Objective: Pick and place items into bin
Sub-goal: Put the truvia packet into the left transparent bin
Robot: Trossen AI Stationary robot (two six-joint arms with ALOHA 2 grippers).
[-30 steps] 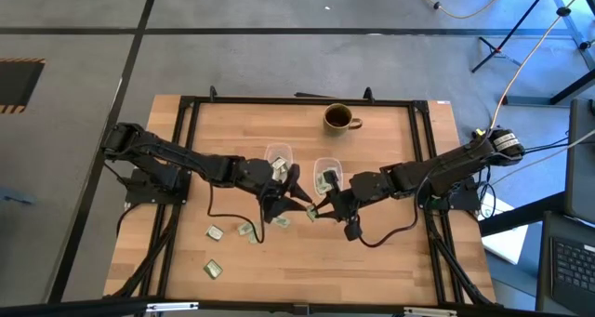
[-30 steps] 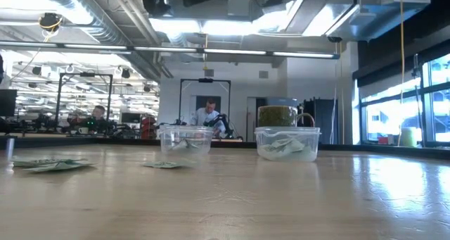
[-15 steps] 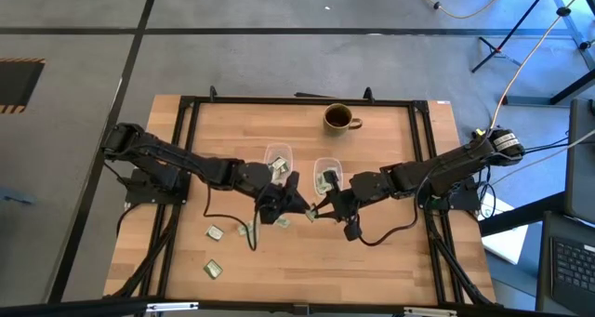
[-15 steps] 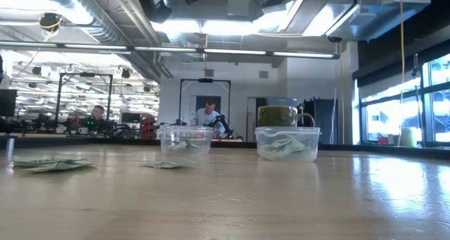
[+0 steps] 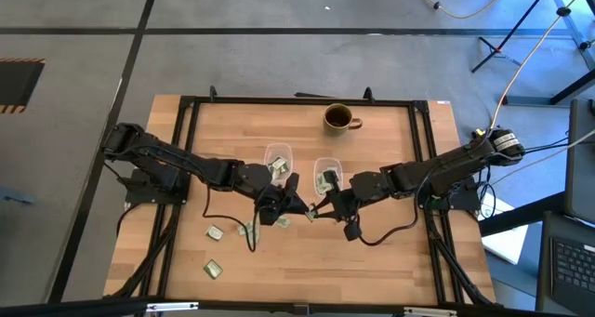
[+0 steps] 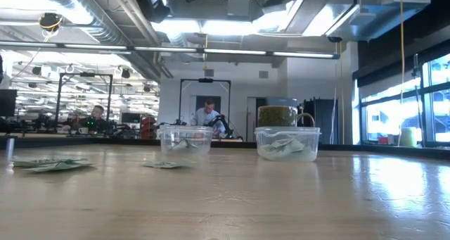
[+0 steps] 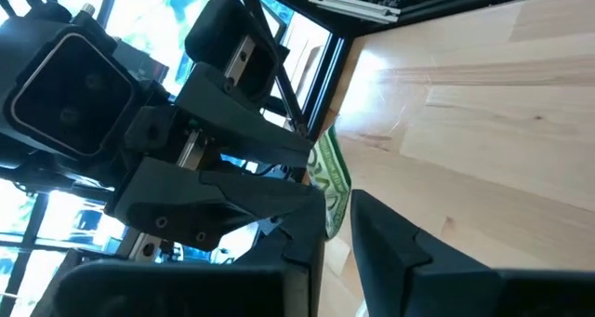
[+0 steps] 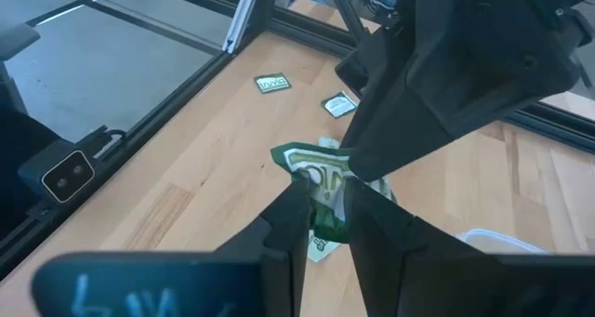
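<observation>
Over the middle of the table, a pale green packet hangs between both grippers. My left gripper comes from the left and my right gripper from the right, tip to tip. In the left wrist view the packet stands edge-on between my left gripper's narrow-set fingers. In the right wrist view the same packet is pinched in my right gripper. Two clear bins stand just behind, both with packets inside.
A brown mug stands at the back. Loose packets lie at the front left, and one lies under the left gripper. The low view shows both bins. People sit in the room beyond.
My left gripper's fingers have closed onto the packet held by my right gripper. The right arm has not moved.
</observation>
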